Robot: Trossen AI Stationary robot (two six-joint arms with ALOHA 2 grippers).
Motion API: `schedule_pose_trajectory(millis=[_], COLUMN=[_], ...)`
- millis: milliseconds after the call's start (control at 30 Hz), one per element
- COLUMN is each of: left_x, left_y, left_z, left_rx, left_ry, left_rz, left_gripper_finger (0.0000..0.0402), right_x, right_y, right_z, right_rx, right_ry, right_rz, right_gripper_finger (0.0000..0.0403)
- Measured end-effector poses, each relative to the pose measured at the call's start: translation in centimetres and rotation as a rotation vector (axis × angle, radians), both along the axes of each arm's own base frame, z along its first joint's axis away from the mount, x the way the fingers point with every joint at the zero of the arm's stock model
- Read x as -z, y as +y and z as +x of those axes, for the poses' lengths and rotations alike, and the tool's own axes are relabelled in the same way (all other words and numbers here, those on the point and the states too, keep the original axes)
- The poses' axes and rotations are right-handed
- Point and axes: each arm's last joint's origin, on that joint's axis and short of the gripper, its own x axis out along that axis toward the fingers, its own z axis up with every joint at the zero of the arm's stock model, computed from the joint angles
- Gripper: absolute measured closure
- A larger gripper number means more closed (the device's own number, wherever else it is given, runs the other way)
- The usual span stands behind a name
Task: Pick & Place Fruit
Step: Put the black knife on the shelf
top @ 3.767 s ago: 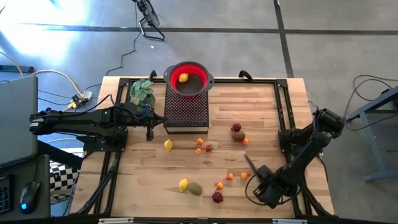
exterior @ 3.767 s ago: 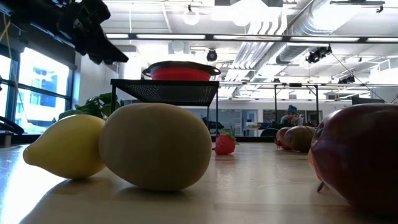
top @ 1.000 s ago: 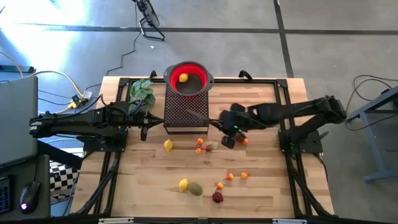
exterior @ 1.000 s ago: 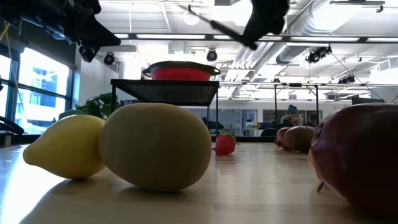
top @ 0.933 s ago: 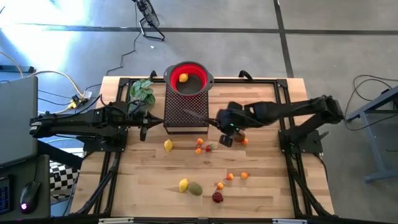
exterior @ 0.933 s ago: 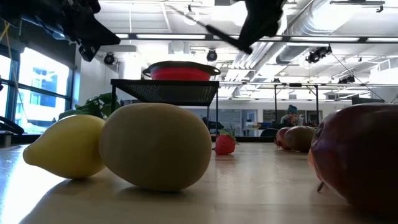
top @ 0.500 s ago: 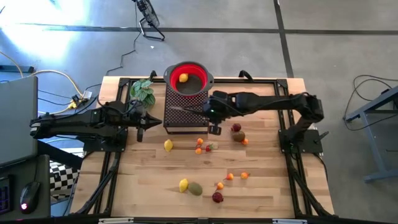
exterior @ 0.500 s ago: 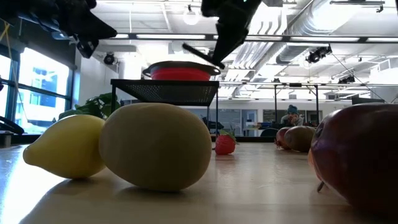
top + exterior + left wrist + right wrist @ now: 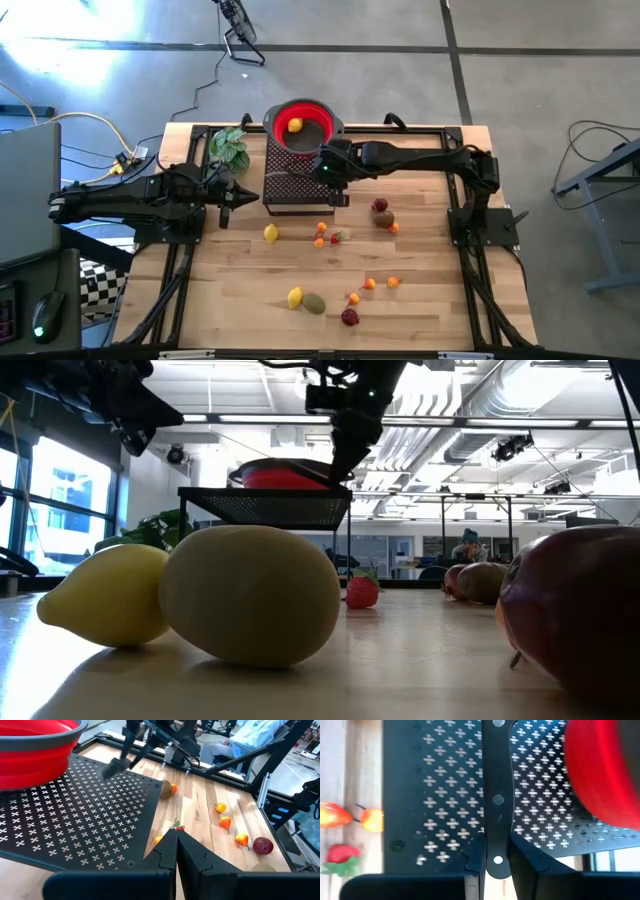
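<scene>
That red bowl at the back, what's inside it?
One yellow lemon lies inside the red bowl, seen from above. The bowl's wall hides it from table height, and part of its floor sits in shadow.

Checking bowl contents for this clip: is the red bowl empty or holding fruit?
Holding fruit: the high view shows one yellow lemon inside the red bowl; nothing else visible in it.

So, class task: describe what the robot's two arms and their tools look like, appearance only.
Both arms are dark, near black, built of slim jointed segments. The left tool ends in two matte black, wedge-shaped fingers. The right tool has matching black fingers.
</scene>
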Motion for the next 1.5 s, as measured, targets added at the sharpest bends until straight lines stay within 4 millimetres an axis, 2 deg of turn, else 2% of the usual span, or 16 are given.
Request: schedule_pose_trajectory(millis=[267,433,667,800,967,1333,1500], left_x=[0.0,0.0,-0.1,-0.1,-0.1,0.1,0.2], left_y=[0.0,0.0,0.0,0.0,0.0,0.0,0.0], left_z=[0.0,0.0,0.0,0.0,0.0,0.0,-0.1], left_rx=[0.0,0.0,0.0,0.0,0.001,0.002,0.002], left_ry=[-0.001,-0.002,-0.008,-0.007,-0.005,0.01,0.025], left_rz=[0.0,0.0,0.001,0.001,0.001,-0.001,-0.003], left_gripper_finger=[0.0402,0.0402,0.0402,0.0402,0.0402,0.0402,0.0402], right_x=[0.0,0.5,-1.1,-2.1,-1.7,0.3,0.5], right_y=[-0.1,-0.6,-1.0,-1.5,-1.7,-1.6,-1.5], right_z=[0.0,0.7,2.1,2.2,1.9,2.5,2.6], right_rx=[-0.049,-0.034,-0.037,-0.042,-0.06,-0.07,-0.073], right_ry=[0.033,0.074,0.107,0.133,0.171,0.254,0.26], right_rz=[-0.095,-0.129,-0.122,-0.089,-0.028,-0.006,-0.003], right_gripper_finger=[0.0351,0.0351,0.0351,0.0351,0.0351,0.0351,0.0351])
